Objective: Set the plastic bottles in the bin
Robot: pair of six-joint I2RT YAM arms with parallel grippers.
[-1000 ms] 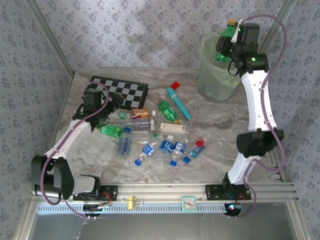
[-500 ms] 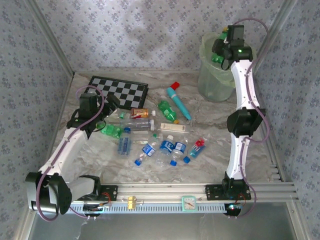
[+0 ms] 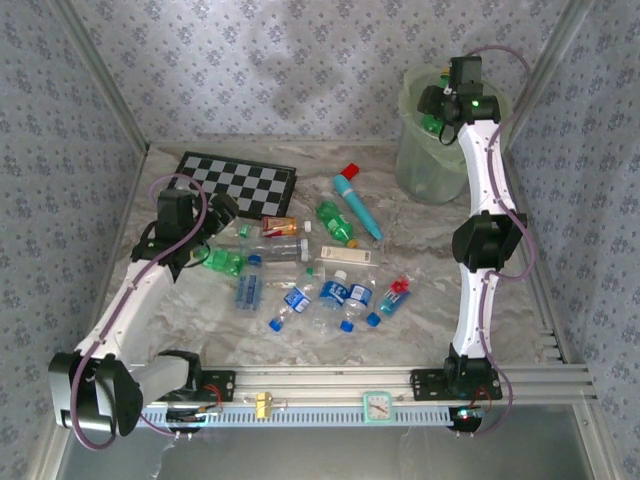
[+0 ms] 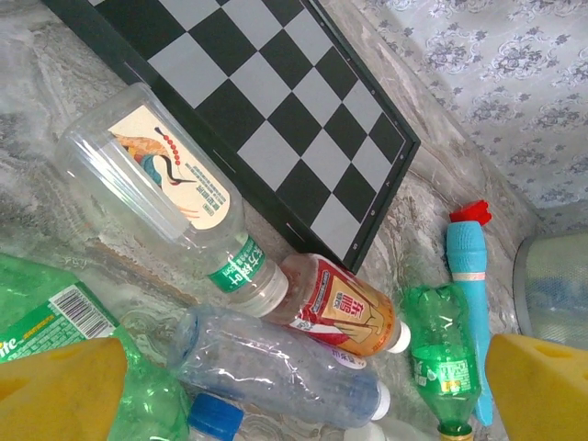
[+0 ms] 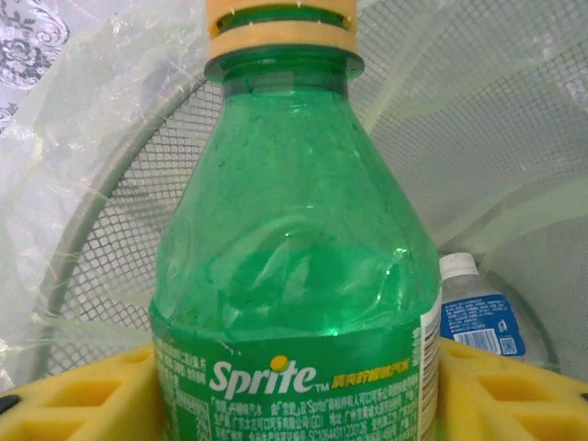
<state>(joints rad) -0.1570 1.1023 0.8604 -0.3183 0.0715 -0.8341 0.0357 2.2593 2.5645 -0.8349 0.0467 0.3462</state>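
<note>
My right gripper (image 3: 436, 112) hangs over the mouth of the pale-green bin (image 3: 420, 172). Its yellow pads (image 5: 83, 395) sit against both sides of a green Sprite bottle (image 5: 294, 266), cap up, inside the bin's lined mesh wall (image 5: 514, 119). One blue-labelled bottle (image 5: 480, 317) lies on the bin's floor. My left gripper (image 4: 303, 395) is open, hovering above a clear bluish bottle (image 4: 276, 363), an orange-labelled bottle (image 4: 340, 308) and a clear bottle (image 4: 156, 184). Several more plastic bottles lie mid-table, among them a green one (image 3: 335, 220) and blue-labelled ones (image 3: 333, 293).
A folded chessboard (image 3: 240, 182) lies at the back left, just behind the left gripper. A teal tube with a red cap (image 3: 355, 205) lies between the bottles and the bin. Papered walls close the table at the back and both sides.
The right arm has straightened and carried the green bottle from above the bin's rim down into its mouth. The left gripper has edged slightly away from the bottles.
</note>
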